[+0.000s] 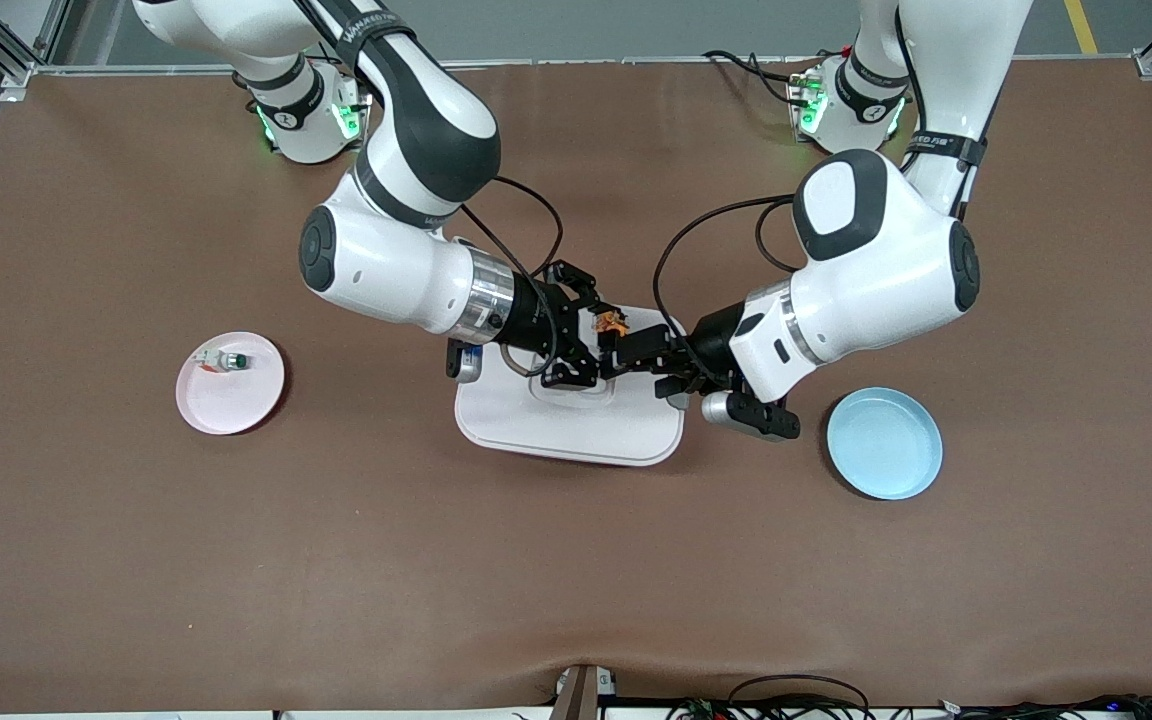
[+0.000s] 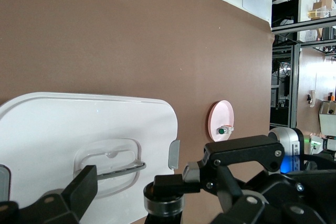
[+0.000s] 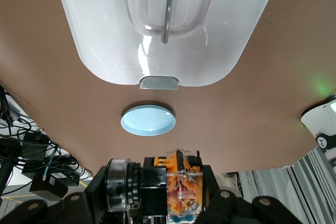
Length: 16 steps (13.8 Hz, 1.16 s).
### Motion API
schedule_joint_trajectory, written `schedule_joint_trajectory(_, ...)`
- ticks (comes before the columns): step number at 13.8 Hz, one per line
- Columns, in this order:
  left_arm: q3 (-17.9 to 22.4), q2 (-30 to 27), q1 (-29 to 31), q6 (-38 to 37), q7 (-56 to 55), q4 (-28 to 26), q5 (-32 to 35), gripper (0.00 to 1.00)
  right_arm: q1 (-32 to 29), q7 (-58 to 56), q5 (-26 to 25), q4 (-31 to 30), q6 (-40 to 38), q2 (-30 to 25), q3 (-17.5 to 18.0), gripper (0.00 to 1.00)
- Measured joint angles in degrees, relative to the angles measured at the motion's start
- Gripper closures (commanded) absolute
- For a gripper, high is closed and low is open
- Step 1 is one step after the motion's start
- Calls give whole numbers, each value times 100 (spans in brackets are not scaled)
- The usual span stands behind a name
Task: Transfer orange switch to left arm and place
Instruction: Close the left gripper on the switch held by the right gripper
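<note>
front view, table inventory, brown mat (image 1: 136,560).

item: box (image 1: 576,425), white, rounded corners, clear recessed lid handle, grey latch on its end. sits mid-table, flat on the mat. the left wrist view shows the lid (image 2: 63,135) and handle (image 2: 113,169) from above; the right wrist view shows the lid (image 3: 105,35) and one grey latch (image 3: 159,82).

item: orange switch (image 1: 610,323), black body with see-through orange end, up in the air over the box's edge nearest the robots' bases. pinched between the fingers of the right gripper (image 1: 598,345), which reaches in from the right arm's base. in the right wrist view the switch (image 3: 181,182) shows clamped between the black fingers; in the left wrist view its round end (image 2: 163,200) sits in that same gripper's grasp.

item: left gripper (image 1: 636,355), over the box, meeting the right gripper tip to tip. one finger (image 2: 79,190) stands well off from the switch, so the jaws are spread, not gripping it.

item: pink plate (image 1: 236,400), toward the right arm's end of the table, carrying a white-bodied switch with green cap (image 1: 226,360).

item: blue plate (image 1: 886,445), toward the left arm's end, just beside the box, nothing on it; also seen in the right wrist view (image 3: 148,119).
</note>
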Motion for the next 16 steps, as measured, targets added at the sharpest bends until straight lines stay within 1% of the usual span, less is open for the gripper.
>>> schedule_joint_trajectory(5,0,0,1,6,0,1,0,0,22,3,0,75,231,12,-5,100)
schedule_joint_trajectory(11,-2,1,-29,6,0,6,-1,0,-55,16,1,639,248,340,-102,100)
schedule_joint_trajectory(12,-2,1,-29,6,0,6,-1,5,-66,18,1,728,248,408,-104,100)
schedule_joint_trajectory(14,-2,2,-29,6,22,6,-1,55,-77,57,2,856,248,505,-106,100)
schedule_joint_trajectory(15,-2,2,-29,6,29,6,-1,75,-80,96,2,899,248,531,-107,100)
schedule_joint_trajectory(16,-2,2,-29,6,37,6,-1,91,-86,137,3,938,248,540,-108,100)
